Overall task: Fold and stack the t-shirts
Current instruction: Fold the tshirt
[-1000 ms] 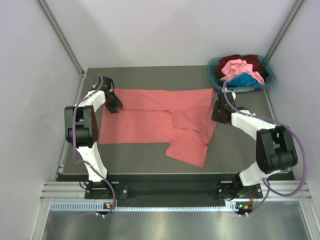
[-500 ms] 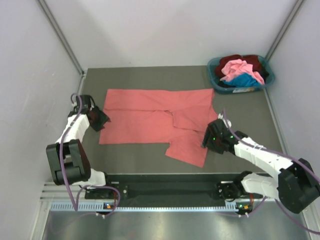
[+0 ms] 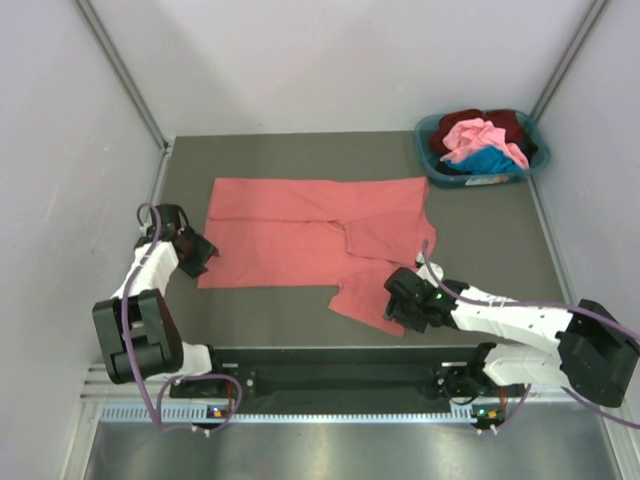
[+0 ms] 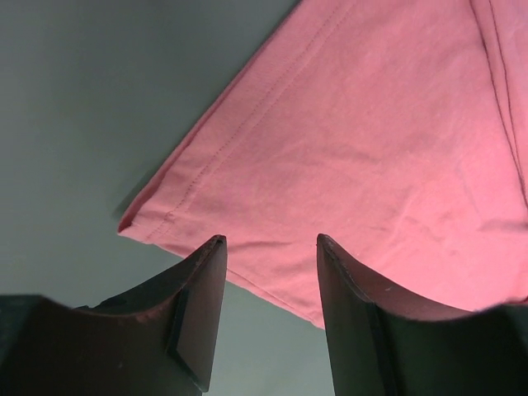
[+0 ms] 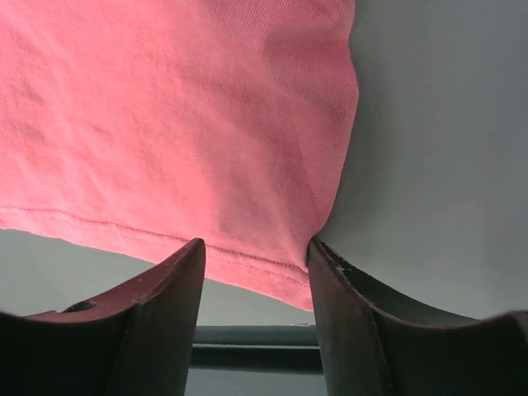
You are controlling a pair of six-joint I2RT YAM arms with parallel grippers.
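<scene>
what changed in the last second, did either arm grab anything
Both arms drew back toward the near edge: the left gripper from the far left corner of the salmon-red t-shirt to its near left corner, the right gripper from its right edge to the near tip of the folded flap. Both are open, holding nothing. The t-shirt and the basket of other shirts stayed put.

The red shirt (image 4: 388, 140) is running off the top and right edges of the left wrist view. In the basket (image 3: 482, 180), the pink shirt (image 3: 472, 132) is hiding part of the maroon shirt (image 3: 510, 122).
</scene>
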